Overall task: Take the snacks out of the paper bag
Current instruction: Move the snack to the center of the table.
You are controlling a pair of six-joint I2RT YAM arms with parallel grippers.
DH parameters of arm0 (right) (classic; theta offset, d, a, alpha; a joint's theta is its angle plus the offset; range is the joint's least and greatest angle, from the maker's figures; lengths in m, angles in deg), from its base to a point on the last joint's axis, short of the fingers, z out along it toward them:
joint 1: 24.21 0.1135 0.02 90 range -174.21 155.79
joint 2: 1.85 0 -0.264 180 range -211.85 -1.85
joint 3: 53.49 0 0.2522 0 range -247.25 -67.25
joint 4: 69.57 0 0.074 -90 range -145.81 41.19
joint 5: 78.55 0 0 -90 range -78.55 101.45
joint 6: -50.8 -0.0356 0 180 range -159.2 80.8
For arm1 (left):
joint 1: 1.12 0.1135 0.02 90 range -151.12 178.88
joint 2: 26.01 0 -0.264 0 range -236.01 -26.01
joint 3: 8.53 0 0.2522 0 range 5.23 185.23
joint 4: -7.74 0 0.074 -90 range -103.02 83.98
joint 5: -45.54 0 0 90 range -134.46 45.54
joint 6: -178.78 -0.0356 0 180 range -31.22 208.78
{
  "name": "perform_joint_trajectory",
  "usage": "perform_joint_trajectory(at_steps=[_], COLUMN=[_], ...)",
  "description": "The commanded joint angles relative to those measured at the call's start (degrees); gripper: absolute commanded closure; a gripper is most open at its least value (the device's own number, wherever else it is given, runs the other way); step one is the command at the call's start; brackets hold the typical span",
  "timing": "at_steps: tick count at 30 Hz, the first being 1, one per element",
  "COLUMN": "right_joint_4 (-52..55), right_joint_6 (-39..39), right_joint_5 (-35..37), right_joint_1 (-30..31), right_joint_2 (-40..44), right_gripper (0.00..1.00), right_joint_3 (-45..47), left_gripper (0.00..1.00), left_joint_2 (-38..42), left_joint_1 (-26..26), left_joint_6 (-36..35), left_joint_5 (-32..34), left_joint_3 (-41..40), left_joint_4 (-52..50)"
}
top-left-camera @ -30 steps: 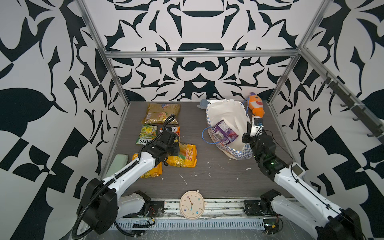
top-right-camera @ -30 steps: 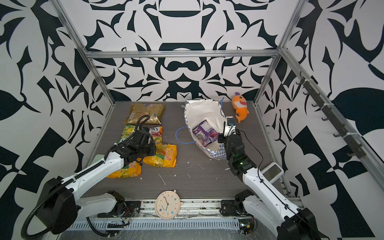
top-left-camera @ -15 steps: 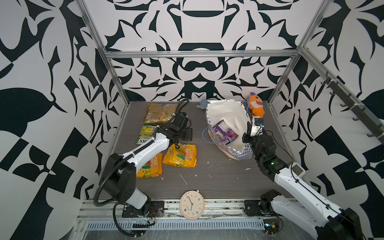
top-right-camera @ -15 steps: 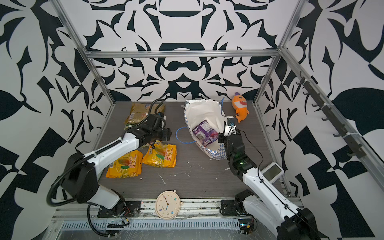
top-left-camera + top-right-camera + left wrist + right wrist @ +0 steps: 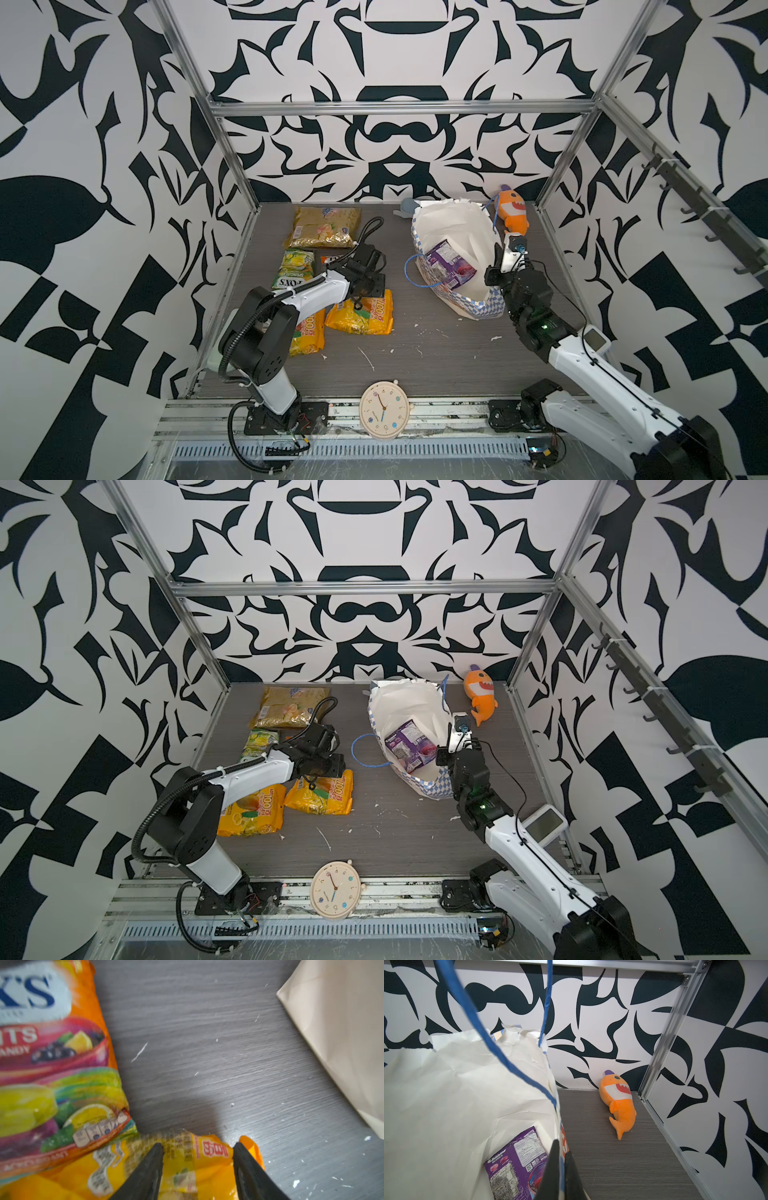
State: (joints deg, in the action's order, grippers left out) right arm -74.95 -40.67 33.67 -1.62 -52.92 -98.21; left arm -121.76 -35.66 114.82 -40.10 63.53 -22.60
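Left gripper [image 5: 197,1147]: parted, empty, hovering over orange-yellow packet [image 5: 180,1169] beside the paper bag [image 5: 453,224]. Right gripper [image 5: 562,1147]: pinched on the paper bag's rim. Out, on the left-arm side of the paper bag: gold packet [image 5: 324,226], green-yellow packet [image 5: 295,268], red-orange packet [image 5: 41,1064], second orange-yellow packet [image 5: 307,336]. Inside the paper bag: purple packet [image 5: 451,266]. Judged five of six out; one left.

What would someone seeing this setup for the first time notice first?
Probably the white paper bag, open right of centre with a purple packet inside, its rim pinched by the right gripper. Next, the orange-yellow packets lying left of it, and the orange plush shark in the far right corner.
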Motion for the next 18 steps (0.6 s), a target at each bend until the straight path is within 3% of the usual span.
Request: perform_joint_trajectory(at_steps=[1,7,14,18], right_joint_4=[-1.25,-1.52,-1.66,-1.9], right_joint_6=[0.37,0.68,0.63,0.54], right_joint_5=[1.07,0.89,0.22,-0.15], right_joint_1=[-0.17,-0.2,-0.18,-0.18], right_joint_2=[-0.16,-0.56,-0.26,0.35], right_gripper=[1.0,1.0,1.0,1.0], right_joint_3=[-0.11,-0.23,-0.15,0.15], left_gripper=[0.43,0.45,0.47,0.47], left_joint_2=[2.52,7.26,11.55,13.7], left_joint_1=[-0.17,-0.17,-0.17,-0.22], left_joint_6=[5.07,7.35,4.88,2.95], left_joint_5=[1.9,5.3,6.46,5.93], left_joint_3=[-2.47,-4.78,-6.01,-6.87], left_joint_4=[-0.31,-3.07,-7.14,-4.1])
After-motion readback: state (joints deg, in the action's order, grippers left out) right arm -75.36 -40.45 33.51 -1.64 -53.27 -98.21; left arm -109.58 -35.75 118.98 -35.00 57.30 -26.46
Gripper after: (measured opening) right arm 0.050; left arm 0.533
